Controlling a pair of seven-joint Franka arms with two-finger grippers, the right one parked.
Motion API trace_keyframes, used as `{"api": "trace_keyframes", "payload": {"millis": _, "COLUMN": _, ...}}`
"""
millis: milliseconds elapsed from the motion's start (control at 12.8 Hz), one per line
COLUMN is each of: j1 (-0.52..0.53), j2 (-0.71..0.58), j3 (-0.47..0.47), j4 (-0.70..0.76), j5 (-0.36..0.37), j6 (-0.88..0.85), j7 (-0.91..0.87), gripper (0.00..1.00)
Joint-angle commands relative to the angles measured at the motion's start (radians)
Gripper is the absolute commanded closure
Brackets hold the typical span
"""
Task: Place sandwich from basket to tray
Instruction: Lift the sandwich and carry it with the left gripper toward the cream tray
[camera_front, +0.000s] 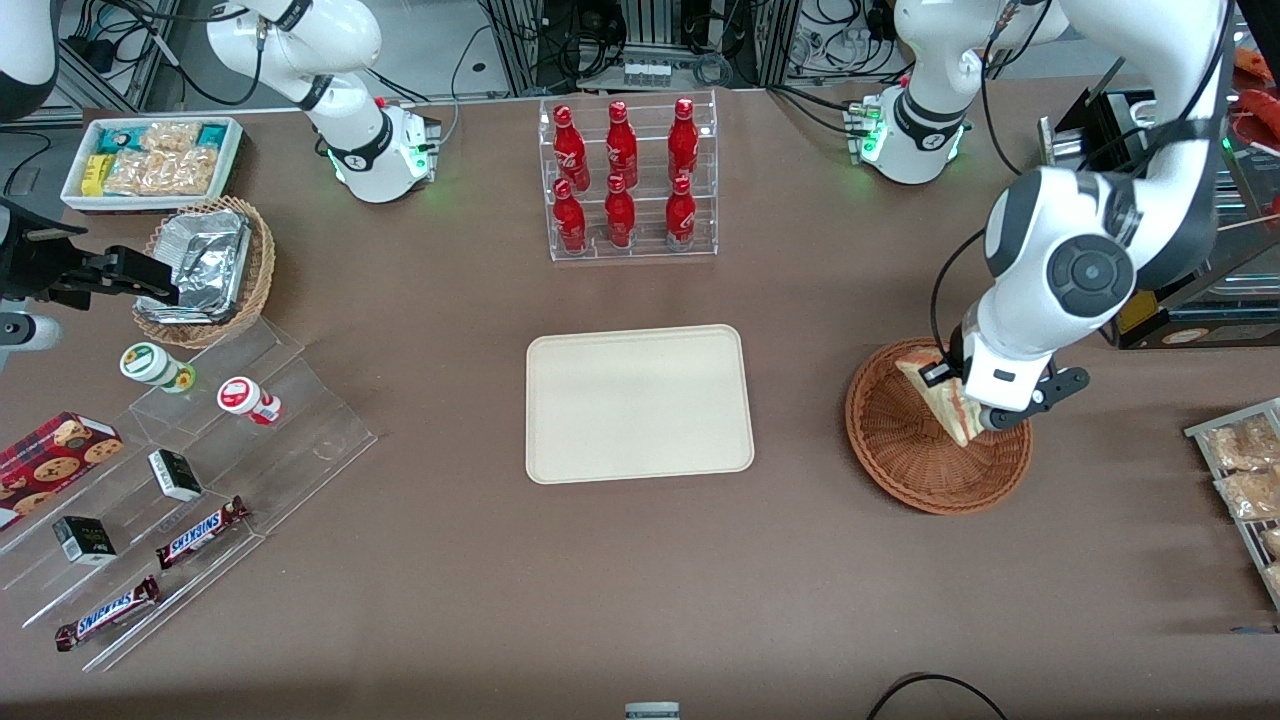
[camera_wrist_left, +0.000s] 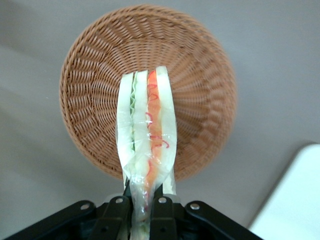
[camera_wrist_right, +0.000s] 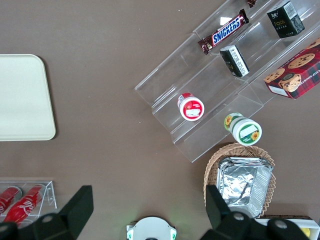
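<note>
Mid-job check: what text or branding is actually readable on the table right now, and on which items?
"SNICKERS": on the two Snickers bars on the clear stepped display.
Red bottles: white script, too small to read.
Black boxes: print unreadable.
Cookie box, two cups: no legible words.
Sandwich, held over the basket by the gripper: no label.
</note>
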Motion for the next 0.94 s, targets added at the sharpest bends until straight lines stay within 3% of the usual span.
{"api": "trace_keyframes", "payload": {"millis": 0, "j1": -0.003, "j2": 0.038, "j3": -0.087, "j4": 0.139, "j5": 0.017, "j6": -0.096, "j7": -0.009, "gripper": 1.0}}
{"api": "trace_keyframes", "payload": {"millis": 234, "j1": -0.001, "j2": 0.076, "j3": -0.215, "j4": 0.167, "j5": -0.003, "j6": -0.085, "j7": -0.014, "gripper": 1.0}}
{"api": "trace_keyframes", "payload": {"millis": 547, "j1": -0.003, "j2": 0.218, "j3": -0.373, "j4": 0.267, "j5": 0.014, "j6": -0.085, "j7": -0.061, "gripper": 1.0}}
{"api": "trace_keyframes", "payload": {"millis": 859, "j1": -0.096, "j2": 0.294, "j3": -0.398, "j4": 0.271, "j5": 0.043, "j6": 0.019, "j7": -0.066, "gripper": 1.0}}
